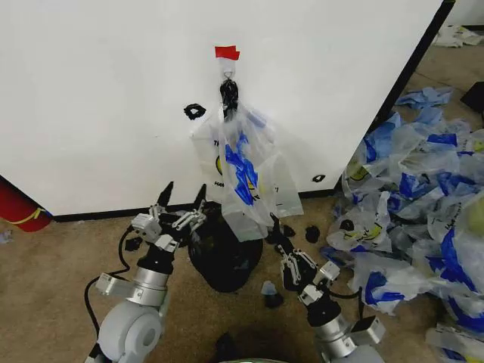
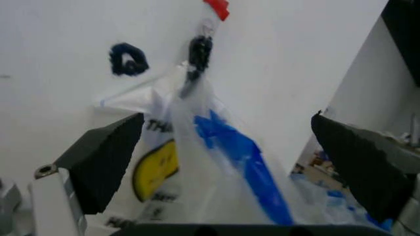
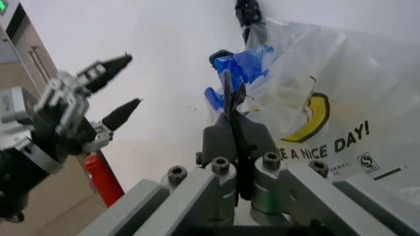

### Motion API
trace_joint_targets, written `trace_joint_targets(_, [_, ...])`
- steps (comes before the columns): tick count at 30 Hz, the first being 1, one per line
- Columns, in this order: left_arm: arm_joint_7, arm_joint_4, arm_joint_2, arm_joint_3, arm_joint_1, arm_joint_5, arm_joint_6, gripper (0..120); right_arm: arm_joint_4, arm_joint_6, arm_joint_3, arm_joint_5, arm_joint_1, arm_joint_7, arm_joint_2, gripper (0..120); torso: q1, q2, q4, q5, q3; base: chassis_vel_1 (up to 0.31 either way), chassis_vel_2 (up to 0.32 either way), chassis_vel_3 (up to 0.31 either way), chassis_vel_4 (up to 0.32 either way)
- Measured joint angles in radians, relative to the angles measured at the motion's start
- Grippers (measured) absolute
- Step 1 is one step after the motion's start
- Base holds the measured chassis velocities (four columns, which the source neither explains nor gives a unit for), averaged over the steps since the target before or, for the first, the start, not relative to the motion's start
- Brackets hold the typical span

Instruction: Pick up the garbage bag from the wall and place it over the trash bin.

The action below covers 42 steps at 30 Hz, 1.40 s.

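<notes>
— Jaws? Left gripper (image 1: pixel 183 194) stands wide open and holds nothing; right gripper (image 1: pixel 277 229) is pressed closed, holding the garbage bag.

— And the garbage bag (image 1: pixel 243 175)?

— Hanging on the wall (image 1: pixel 98 98), at two o'clock from the left jaws, twelve from the right. Trash bin (image 1: pixel 224 261) sits between them.

Garbage bag (image 1: pixel 246 178) hangs on wall (image 1: pixel 98 98), above trash bin (image 1: pixel 221 261).

Garbage bag (image 3: pixel 328 113): black print "E A NICE DAY!" under yellow smiley, w/ small square mark holding an "S"-like sign below it. Left wrist view: "TH" beside smiley, rest cut off. Other print too blurred.
</notes>
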Motion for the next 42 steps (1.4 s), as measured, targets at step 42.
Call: trace_joint_targets(42, [-0.138,0.090,0.277,0.316,-0.421,-0.479,0.109,100,0.000,-0.044,-0.060,-0.012,0.014,0.016,-0.025,0,0.000,0.000,0.0001,-0.0001,0.000,0.000,0.000,0.000,0.000])
